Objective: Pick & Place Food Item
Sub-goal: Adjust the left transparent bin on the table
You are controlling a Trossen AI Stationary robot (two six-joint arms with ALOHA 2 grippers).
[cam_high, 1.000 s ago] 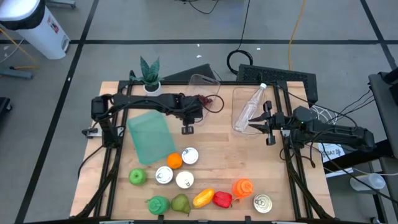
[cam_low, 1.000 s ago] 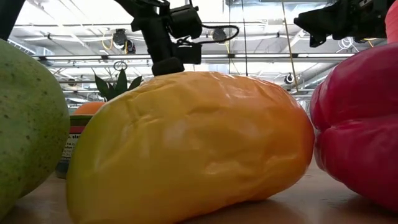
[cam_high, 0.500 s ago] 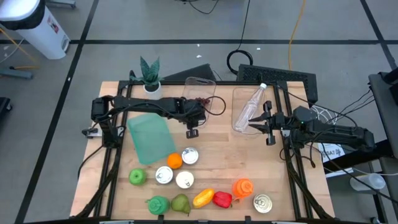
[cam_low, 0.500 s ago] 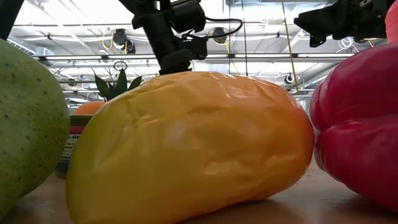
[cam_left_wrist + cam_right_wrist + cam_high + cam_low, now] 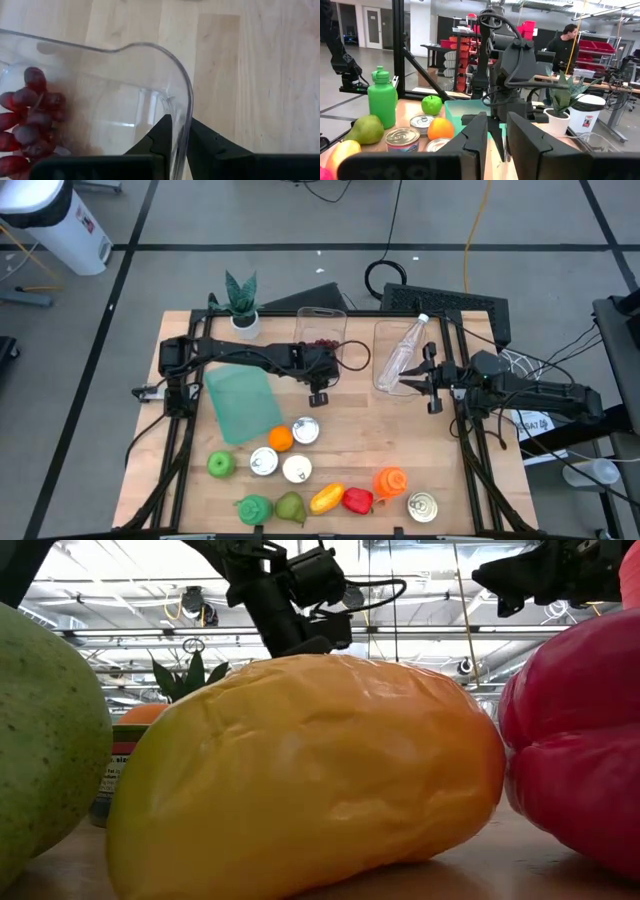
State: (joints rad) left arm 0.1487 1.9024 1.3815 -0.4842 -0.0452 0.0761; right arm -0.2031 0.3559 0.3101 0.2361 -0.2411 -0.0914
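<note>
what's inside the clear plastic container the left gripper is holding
A bunch of dark red grapes lies inside the clear container. The left gripper is shut on its rim. The container's far side is out of view.

Up close and filling the middle, a yellow-orange mango (image 5: 310, 775) resting on the wooden bench (image 5: 480, 865), flanked by a green fruit (image 5: 45, 740) toward one bench edge and a red pepper (image 5: 580, 750) toward the other. Behind the green fruit, part of a can (image 5: 112, 775), an orange (image 5: 148, 712) and plant leaves (image 5: 185, 675). Overhead, two dark arms: the left arm (image 5: 290, 590) above the yellow-orange mango, the right arm (image 5: 550, 570) above the red pepper.
</note>
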